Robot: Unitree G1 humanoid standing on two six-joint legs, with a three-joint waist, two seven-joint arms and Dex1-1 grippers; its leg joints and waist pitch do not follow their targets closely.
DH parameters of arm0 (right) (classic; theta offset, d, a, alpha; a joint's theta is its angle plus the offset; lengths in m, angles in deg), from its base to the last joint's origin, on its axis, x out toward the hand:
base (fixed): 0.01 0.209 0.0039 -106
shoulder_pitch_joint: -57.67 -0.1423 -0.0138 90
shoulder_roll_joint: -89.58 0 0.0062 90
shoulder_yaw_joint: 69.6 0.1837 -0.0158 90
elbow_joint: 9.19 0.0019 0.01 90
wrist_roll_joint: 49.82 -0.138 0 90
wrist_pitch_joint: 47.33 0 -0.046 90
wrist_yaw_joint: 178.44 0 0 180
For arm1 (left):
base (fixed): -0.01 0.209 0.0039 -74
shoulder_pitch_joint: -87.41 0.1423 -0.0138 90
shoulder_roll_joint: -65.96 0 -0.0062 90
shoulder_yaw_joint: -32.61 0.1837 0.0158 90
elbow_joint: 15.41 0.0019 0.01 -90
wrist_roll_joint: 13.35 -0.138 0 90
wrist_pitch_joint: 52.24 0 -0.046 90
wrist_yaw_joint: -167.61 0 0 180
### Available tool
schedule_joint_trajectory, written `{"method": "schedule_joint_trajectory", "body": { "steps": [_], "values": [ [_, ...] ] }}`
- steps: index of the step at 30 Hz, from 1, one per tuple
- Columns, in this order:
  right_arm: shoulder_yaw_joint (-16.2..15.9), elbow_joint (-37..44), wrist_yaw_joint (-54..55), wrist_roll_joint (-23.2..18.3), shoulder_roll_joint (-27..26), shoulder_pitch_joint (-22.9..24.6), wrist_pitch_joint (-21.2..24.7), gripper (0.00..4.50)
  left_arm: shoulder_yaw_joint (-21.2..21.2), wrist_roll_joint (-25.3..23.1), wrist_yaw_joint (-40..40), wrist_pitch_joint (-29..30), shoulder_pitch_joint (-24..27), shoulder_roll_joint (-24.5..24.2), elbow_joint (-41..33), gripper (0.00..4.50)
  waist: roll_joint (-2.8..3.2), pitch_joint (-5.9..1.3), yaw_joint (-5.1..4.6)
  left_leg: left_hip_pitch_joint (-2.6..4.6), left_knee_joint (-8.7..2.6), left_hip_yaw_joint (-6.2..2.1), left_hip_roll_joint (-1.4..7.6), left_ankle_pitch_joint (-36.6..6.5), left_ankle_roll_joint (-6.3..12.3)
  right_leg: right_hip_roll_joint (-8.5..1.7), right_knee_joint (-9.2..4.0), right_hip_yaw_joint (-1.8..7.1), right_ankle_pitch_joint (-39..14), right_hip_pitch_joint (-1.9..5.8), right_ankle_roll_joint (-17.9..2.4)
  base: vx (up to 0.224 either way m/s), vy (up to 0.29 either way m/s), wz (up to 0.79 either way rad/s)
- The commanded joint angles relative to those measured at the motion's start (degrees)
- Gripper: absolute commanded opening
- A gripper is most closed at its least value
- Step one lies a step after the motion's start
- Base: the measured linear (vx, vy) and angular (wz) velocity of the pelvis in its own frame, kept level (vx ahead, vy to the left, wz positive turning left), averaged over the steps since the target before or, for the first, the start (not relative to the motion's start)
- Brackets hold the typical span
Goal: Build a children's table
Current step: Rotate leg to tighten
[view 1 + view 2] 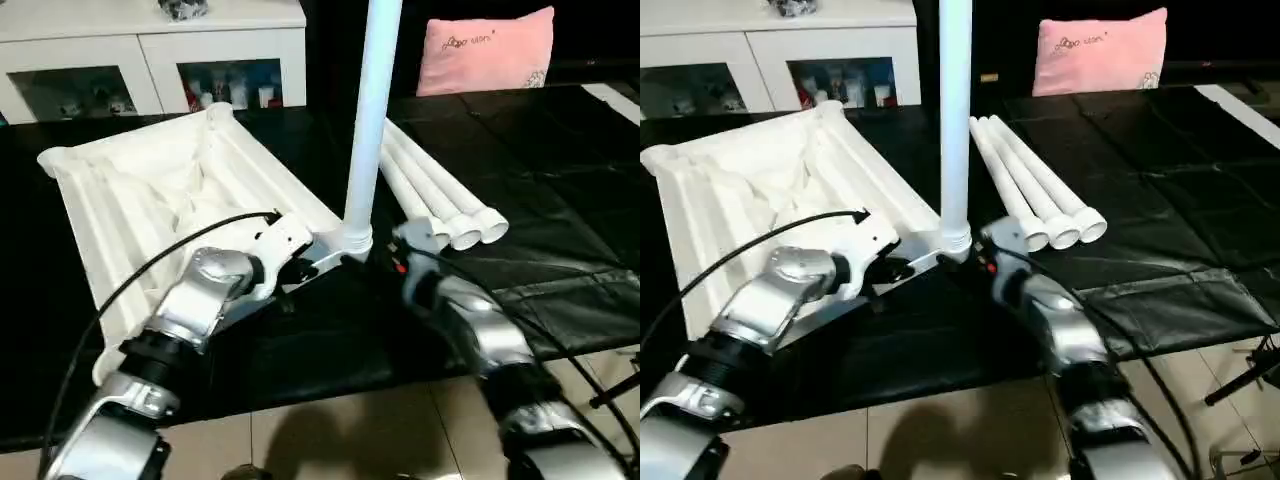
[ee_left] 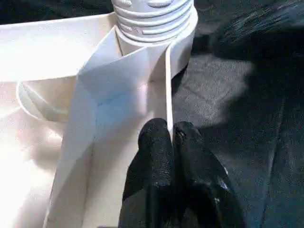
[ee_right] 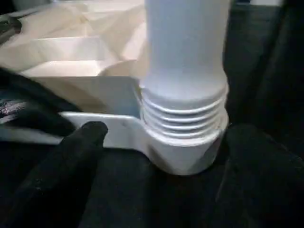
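Note:
The white tabletop [image 1: 150,190] lies underside up on the black mat. One white leg [image 1: 370,110] stands upright in the near right corner socket [image 1: 356,243], with its ribbed base [image 3: 183,111] seated in the socket. My left gripper [image 2: 172,135] is shut on the thin rim wall of the tabletop, just beside that socket. My right gripper [image 3: 168,132] is open, with one black finger [image 3: 71,156] on each side of the socket and neither touching the leg. Three more legs [image 1: 440,195] lie side by side on the mat to the right.
A white glass-door cabinet [image 1: 150,60] stands behind the tabletop. A pink pillow [image 1: 490,50] sits at the back right. The black mat [image 1: 560,240] ends at a tiled floor [image 1: 350,430] near my arms. A black cable [image 1: 130,280] runs along my left forearm.

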Motion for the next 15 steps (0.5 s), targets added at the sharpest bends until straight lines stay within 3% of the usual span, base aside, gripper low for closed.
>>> {"method": "schedule_joint_trajectory", "body": {
  "steps": [1,6,12,15],
  "values": [
    [-0.34,4.03,-4.54,-1.51,2.45,0.20,-0.35,4.46,0.65,-0.46,3.26,-5.10,-1.88,-2.27,-0.03,0.00,0.14,-4.00,0.44,1.42,-3.79,-0.49,1.51,-12.53,2.87,-2.33,-4.12,1.57,-1.49,3.07,-13.79,0.000,0.000,0.00],
    [-1.07,7.92,-12.81,-2.06,7.69,0.51,0.23,4.46,2.37,0.09,10.58,-11.94,-2.11,-5.55,2.57,0.00,0.03,-3.93,0.78,1.56,-3.77,-0.40,1.56,-12.92,2.90,-2.38,-4.11,1.58,-2.44,2.94,-13.93,0.000,0.000,0.00],
    [-4.08,10.57,-21.54,-1.56,13.30,0.87,1.49,4.46,4.04,1.69,19.90,-17.50,-2.32,-8.86,3.37,0.00,0.15,-4.01,2.21,1.77,-3.59,-0.13,1.81,-11.55,3.15,-2.29,-3.67,1.63,-0.15,2.67,-14.73,0.000,0.000,0.00],
    [-5.50,11.15,-25.16,-1.48,15.10,0.79,1.30,4.46,5.08,1.98,23.84,-19.69,-2.66,-10.03,3.72,0.00,0.05,-3.95,2.78,1.82,-3.69,-0.17,1.87,-12.70,2.87,-2.47,-3.81,1.60,-2.49,2.61,-14.43,0.000,0.000,0.00]
  ]
}}
